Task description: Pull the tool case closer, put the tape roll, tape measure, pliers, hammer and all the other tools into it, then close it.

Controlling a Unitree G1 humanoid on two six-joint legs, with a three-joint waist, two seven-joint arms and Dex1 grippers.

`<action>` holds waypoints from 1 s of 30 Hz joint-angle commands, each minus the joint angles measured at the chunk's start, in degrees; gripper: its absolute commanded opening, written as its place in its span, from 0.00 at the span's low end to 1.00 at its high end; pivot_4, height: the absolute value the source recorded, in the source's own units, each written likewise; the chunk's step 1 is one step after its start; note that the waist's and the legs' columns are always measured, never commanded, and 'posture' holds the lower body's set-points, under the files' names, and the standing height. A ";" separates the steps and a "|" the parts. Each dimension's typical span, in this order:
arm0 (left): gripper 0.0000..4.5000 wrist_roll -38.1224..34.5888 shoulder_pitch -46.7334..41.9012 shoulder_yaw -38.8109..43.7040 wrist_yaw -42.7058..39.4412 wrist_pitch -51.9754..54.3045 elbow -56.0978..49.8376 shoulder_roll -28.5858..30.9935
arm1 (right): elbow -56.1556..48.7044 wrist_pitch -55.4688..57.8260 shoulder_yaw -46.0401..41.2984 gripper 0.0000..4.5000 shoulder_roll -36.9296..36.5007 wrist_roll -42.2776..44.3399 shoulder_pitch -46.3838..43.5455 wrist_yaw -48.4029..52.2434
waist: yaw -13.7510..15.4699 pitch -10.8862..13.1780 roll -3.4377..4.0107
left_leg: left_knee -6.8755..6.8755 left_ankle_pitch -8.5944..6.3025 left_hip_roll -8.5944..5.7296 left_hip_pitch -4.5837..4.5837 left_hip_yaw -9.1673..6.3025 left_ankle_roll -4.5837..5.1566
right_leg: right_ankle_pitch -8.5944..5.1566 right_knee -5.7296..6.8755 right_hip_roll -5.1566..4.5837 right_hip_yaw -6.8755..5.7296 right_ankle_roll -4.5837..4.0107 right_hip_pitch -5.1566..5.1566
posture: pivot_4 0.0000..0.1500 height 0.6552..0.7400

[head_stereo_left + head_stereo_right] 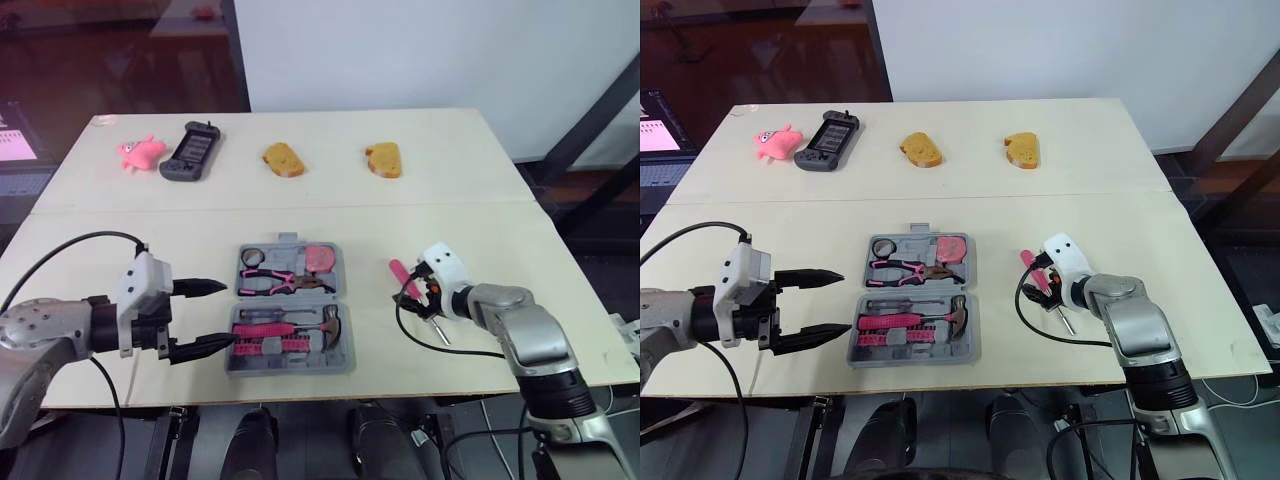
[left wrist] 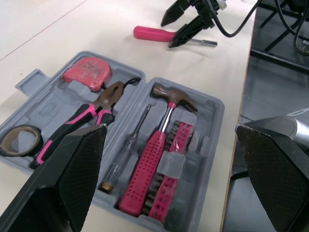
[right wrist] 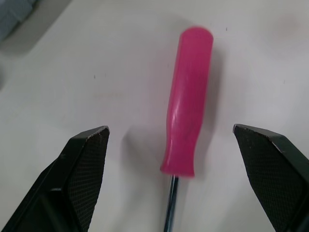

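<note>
The grey tool case [image 1: 335,355] lies open near the table's front edge. In it are a tape roll [image 1: 251,257], a red tape measure [image 1: 321,258], pliers [image 1: 275,281], a pink-handled hammer [image 1: 300,326] and a row of bits. My left gripper [image 1: 228,313] is open at the case's left side, well above the table, its fingers pointing towards the case. A pink screwdriver [image 3: 188,101] lies on the table right of the case. My right gripper [image 1: 425,292] is open just over it, one finger on each side of its handle.
Along the far side of the table lie a pink toy [image 1: 140,152], a black game controller [image 1: 191,150] and two bread slices [image 1: 283,159] [image 1: 384,159]. The table's front edge runs just below the case. A black cable loops beside the right gripper.
</note>
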 commanded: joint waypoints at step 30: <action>1.00 3.84 10.52 10.44 -7.74 -5.00 6.92 4.20 | -13.52 18.86 42.94 0.09 -9.08 9.89 -43.26 21.75 | -1.46 0.05 0.05 | -0.08 0.00 0.03 -0.04 0.04 0.01 | -0.10 0.01 -0.03 -0.01 -0.20 -0.18 | 1.00 1.00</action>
